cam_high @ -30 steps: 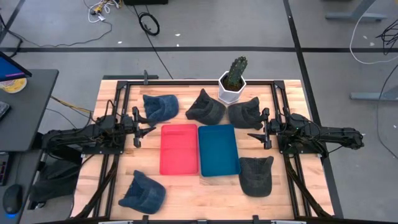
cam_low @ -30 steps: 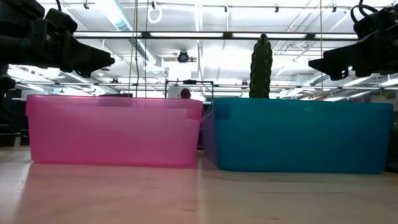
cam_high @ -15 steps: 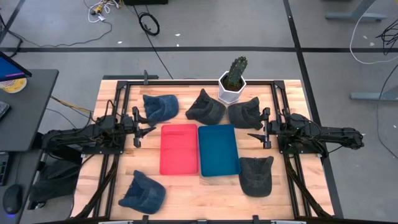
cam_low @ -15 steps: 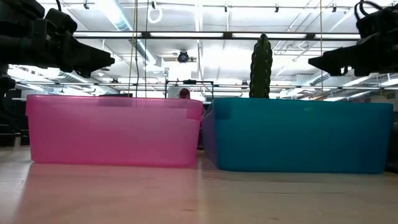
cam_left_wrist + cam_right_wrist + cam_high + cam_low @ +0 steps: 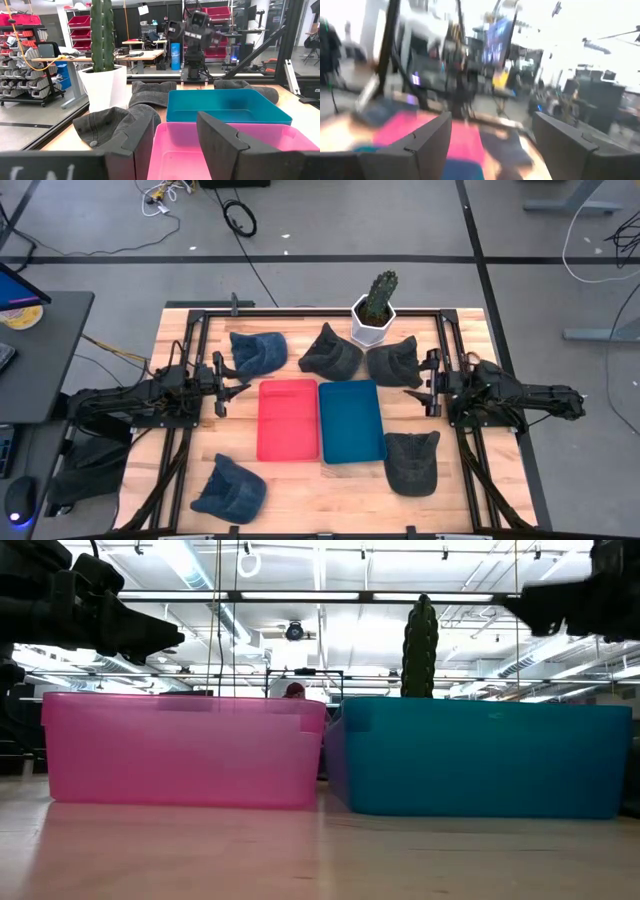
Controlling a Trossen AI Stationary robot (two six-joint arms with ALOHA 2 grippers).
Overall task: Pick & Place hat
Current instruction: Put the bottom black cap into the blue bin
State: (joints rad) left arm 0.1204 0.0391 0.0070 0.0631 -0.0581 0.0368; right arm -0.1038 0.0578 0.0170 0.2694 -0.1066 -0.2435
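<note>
Several caps lie brim-down on the table. A blue cap (image 5: 258, 352) and two dark caps (image 5: 332, 352) (image 5: 395, 363) sit along the far side. Another dark cap (image 5: 412, 462) and another blue one (image 5: 230, 488) sit near the front edge. My left gripper (image 5: 232, 387) (image 5: 175, 135) is open, level, just left of the pink bin (image 5: 289, 420). My right gripper (image 5: 420, 386) (image 5: 530, 605) is open and raised, right of the teal bin (image 5: 351, 420), beside the far-right dark cap. Neither holds anything.
The pink bin (image 5: 180, 750) and the teal bin (image 5: 480, 755) stand side by side mid-table. A cactus in a white pot (image 5: 376, 310) stands at the far edge between the dark caps. Black rails (image 5: 190, 330) frame the table top.
My right gripper has risen and pulled back slightly toward the table's right edge. Its wrist view is now blurred. The left arm and all the caps have stayed still.
</note>
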